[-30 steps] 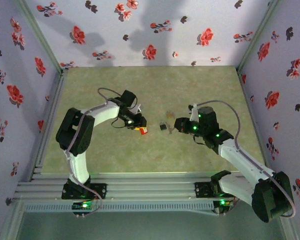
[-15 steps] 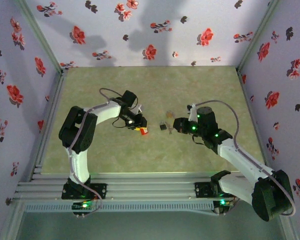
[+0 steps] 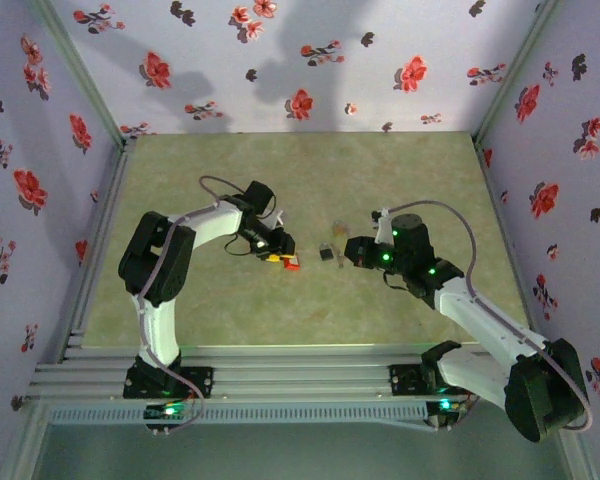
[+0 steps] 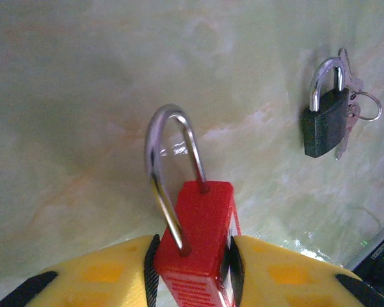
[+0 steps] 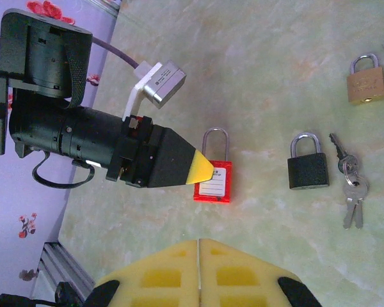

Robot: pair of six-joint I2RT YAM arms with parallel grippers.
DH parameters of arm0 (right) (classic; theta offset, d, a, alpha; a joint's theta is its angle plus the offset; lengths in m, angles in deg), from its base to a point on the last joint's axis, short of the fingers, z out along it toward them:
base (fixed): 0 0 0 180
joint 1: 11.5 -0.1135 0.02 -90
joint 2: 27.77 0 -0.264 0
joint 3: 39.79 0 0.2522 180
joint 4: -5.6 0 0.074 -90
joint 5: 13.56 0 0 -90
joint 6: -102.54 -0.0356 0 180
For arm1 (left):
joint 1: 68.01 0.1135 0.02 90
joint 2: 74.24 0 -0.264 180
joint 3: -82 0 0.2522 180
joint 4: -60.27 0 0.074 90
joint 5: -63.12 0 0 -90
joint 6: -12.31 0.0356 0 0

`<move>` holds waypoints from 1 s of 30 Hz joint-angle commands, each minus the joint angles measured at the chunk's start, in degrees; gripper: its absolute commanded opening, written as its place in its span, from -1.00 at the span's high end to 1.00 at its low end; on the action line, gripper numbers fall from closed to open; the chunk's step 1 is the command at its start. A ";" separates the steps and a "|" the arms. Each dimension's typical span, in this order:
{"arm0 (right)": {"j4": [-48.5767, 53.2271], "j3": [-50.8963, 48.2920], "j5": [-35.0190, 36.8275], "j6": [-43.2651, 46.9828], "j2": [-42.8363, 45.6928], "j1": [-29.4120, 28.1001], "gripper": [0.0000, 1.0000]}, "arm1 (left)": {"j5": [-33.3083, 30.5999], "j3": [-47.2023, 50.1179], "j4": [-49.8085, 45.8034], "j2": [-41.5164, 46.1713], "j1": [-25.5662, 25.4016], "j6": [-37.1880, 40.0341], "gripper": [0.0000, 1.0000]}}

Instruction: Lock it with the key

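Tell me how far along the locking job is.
In hand: the left gripper is letting go of the red padlock; the right gripper is shut and empty. Left: the keys lie on the table beside the black padlock, not yet picked up or inserted.

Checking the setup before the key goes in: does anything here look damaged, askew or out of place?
Nothing stands out. The left gripper is letting go of the red padlock. The black padlock, the keys beside it and the brass padlock lie flat on the table. The right gripper is shut on nothing.
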 commanded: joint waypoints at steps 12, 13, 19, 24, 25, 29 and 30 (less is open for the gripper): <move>-0.04 -0.16 0.99 2.57 -0.58 -1.22 1.00 | -3.35 -1.94 -2.59 -0.38 0.67 1.32 0.24; 0.09 -0.09 1.06 2.73 -0.72 -1.29 1.00 | -3.47 -1.77 -2.53 -0.10 0.76 1.18 0.24; 0.93 0.80 0.97 4.19 -2.71 -2.27 1.00 | -5.34 0.12 -1.64 4.35 0.99 -0.53 0.21; 2.66 2.92 0.85 6.42 -5.85 -4.05 1.00 | -7.91 3.94 0.84 12.78 1.45 -3.26 0.06; 3.14 3.39 1.24 6.75 -6.57 -4.42 1.00 | -8.09 4.82 1.59 14.40 1.56 -3.86 0.04; 5.57 5.87 3.48 7.91 -9.89 -5.99 1.00 | -10.28 10.13 5.61 22.95 2.20 -6.02 -0.12; 6.12 6.55 3.87 8.21 -10.88 -6.38 1.00 | -10.98 11.70 6.41 25.12 2.47 -6.36 -0.18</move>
